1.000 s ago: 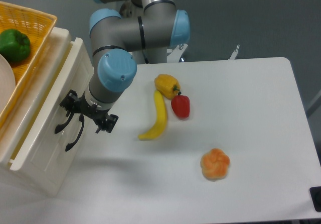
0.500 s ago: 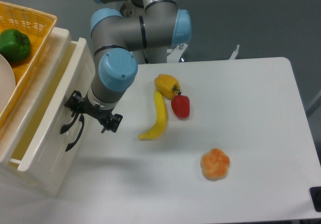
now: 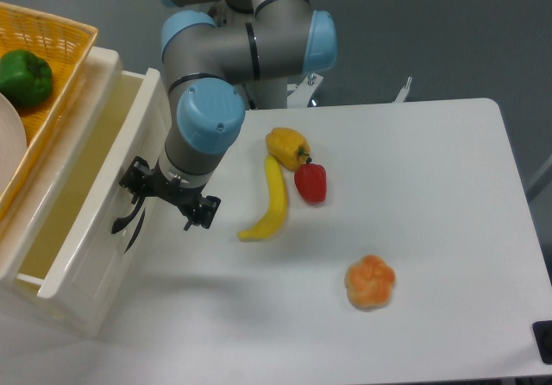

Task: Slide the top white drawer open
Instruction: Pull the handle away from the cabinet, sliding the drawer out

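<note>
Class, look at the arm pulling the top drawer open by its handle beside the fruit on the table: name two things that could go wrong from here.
1. The gripper holds only the thin curved black handle of the top white drawer; it might slip off mid-pull.
2. The drawer is sliding toward the banana, yellow pepper and red pepper; pulling further could bring the arm into them.

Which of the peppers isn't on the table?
The green pepper. It sits in the yellow basket on the cabinet; the yellow pepper and red pepper lie on the table.

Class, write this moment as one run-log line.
gripper: at handle | top white drawer: partly open | jaw state: unclear | banana: on table
</note>
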